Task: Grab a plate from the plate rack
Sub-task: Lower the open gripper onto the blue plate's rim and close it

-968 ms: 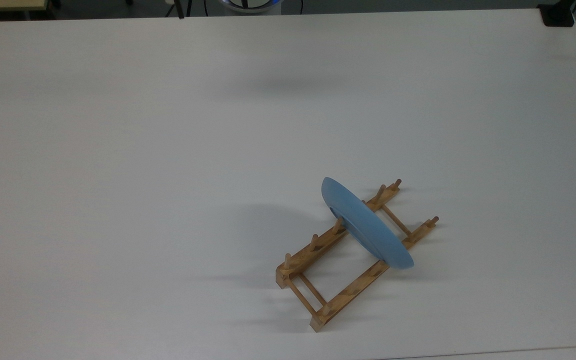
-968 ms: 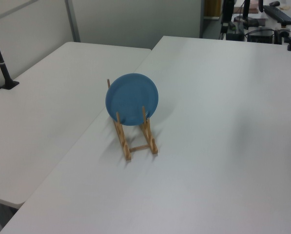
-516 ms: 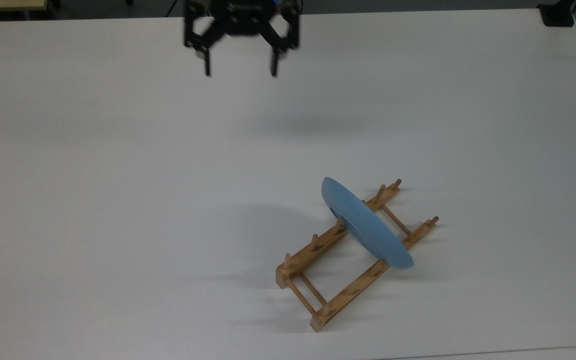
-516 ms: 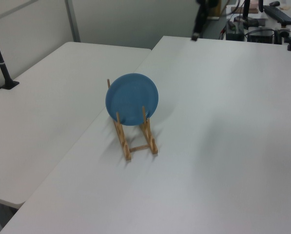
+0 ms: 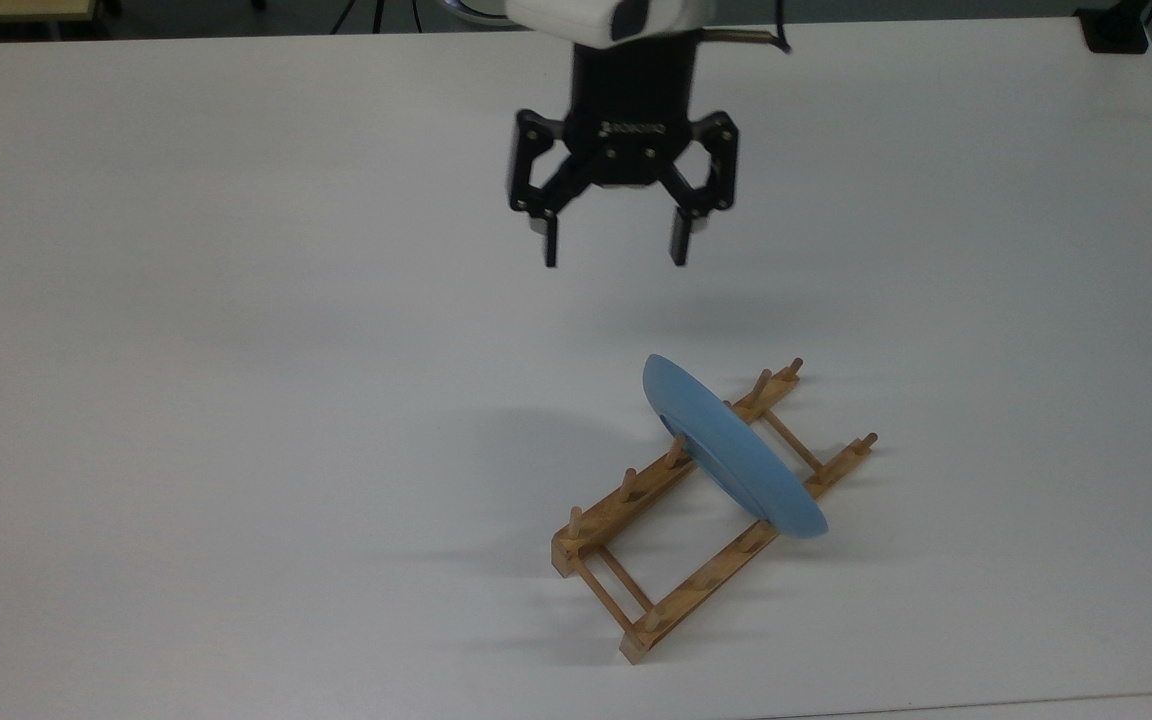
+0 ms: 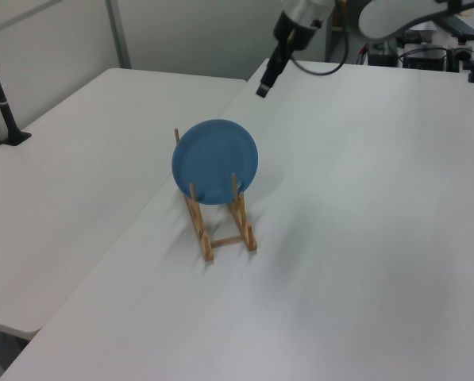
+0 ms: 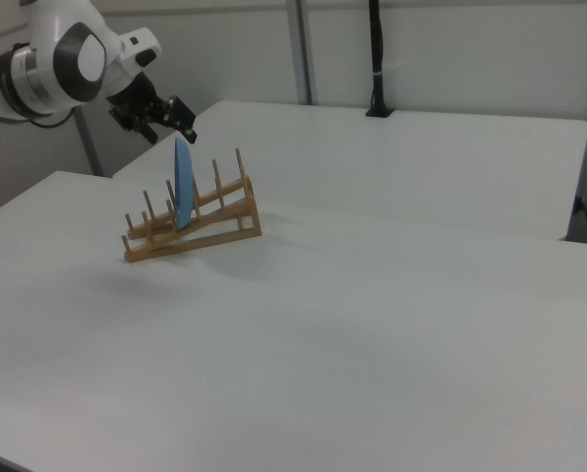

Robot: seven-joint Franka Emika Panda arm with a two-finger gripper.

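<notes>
A round light-blue plate [image 5: 731,450] [image 6: 214,161] [image 7: 183,185] stands on edge between the pegs of a small wooden plate rack [image 5: 696,510] [image 6: 221,225] [image 7: 190,221] on the white table. My gripper [image 5: 614,255] hangs open in the air with nothing between its fingers. In the top view it is above the plate and a little to its left. In the left view the gripper [image 6: 263,86] is above and behind the plate. In the right view the gripper [image 7: 170,123] hovers just above the plate's upper edge.
The white table [image 5: 236,350] stretches wide on all but one side of the rack. A second white table [image 6: 70,182] adjoins it, with a black pole [image 6: 0,99] [image 7: 377,59] clamped at its edge. Desks with equipment [image 6: 427,40] stand beyond the far end.
The gripper has come into the scene from the table's far edge and travelled toward the plate rack, staying open. Plate and rack have not moved.
</notes>
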